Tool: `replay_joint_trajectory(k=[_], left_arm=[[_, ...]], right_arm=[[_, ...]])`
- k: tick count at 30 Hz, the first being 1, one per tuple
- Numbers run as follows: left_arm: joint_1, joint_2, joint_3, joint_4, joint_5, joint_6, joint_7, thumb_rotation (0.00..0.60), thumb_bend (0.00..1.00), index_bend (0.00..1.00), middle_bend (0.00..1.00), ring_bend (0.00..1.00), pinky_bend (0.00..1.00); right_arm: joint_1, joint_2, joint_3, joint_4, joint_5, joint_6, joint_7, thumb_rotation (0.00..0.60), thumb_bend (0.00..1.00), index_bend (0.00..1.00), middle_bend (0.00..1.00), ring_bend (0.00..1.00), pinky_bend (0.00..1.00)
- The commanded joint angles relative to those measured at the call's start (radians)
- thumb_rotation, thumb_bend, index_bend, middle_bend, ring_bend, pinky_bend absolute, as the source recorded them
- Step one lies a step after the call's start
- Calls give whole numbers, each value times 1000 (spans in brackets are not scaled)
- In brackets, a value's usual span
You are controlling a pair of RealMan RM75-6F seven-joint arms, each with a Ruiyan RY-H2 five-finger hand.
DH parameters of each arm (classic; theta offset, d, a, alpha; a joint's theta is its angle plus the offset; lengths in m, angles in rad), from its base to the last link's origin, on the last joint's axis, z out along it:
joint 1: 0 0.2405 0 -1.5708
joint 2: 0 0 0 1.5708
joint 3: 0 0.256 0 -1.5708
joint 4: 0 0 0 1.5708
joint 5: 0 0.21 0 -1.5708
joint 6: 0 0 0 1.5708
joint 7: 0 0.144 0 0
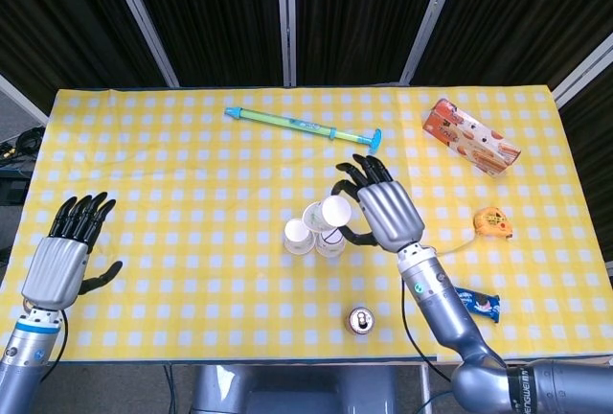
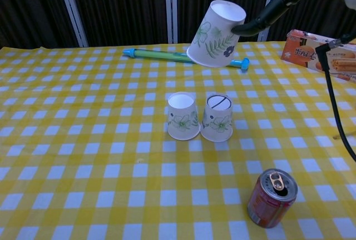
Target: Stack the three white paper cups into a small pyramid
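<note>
Paper cup (image 2: 217,34) number three is up in the air, tilted, pinched by the right hand (image 1: 383,205) right above the two upside-down cups (image 2: 200,118) sitting side by side on the counter (image 1: 172,174). Left hand (image 1: 65,256) just hovers spread, holding nothing.

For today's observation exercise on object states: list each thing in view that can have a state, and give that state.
Held paper cup: lifted, tilted, upside down, above the pair.
Left table cup: upside down, on the cloth.
Right table cup: upside down, beside it.
Soda can: upright, tab end up.
Right hand: fingers grip the lifted cup.
Left hand: holds nothing, fingers apart.
</note>
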Motion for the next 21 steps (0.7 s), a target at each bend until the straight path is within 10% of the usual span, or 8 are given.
replay_joint_trajectory(k=[1, 21], left_arm=[[-1, 2, -3, 3, -7, -10, -3, 600, 237, 0, 0, 0, 0], [3, 0, -19, 2, -23, -30, 6, 600, 237, 0, 0, 0, 0]], right_arm=[[11, -24, -11, 14, 8, 8, -4, 600, 238, 499, 155, 0, 63], [55, -170, -70, 160, 45, 26, -58, 600, 239, 498, 156, 0, 63]])
